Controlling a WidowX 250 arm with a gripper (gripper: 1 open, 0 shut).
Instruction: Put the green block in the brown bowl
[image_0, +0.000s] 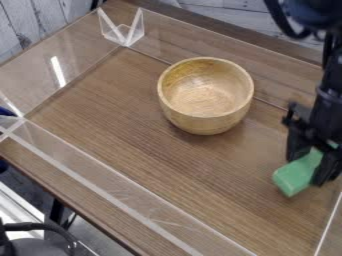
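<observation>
The green block is a small mint-green bar at the right side of the wooden table, tilted with its upper end between the fingers of my black gripper. The gripper points straight down and is shut on the block's top end, and the block looks lifted slightly off the surface. The brown bowl is a round, thick-walled tan wooden bowl standing empty to the left of the gripper, toward the table's middle.
Clear acrylic walls rim the wooden table along its front and left sides. A small clear acrylic stand sits at the far left corner. The right table edge lies close beside the gripper.
</observation>
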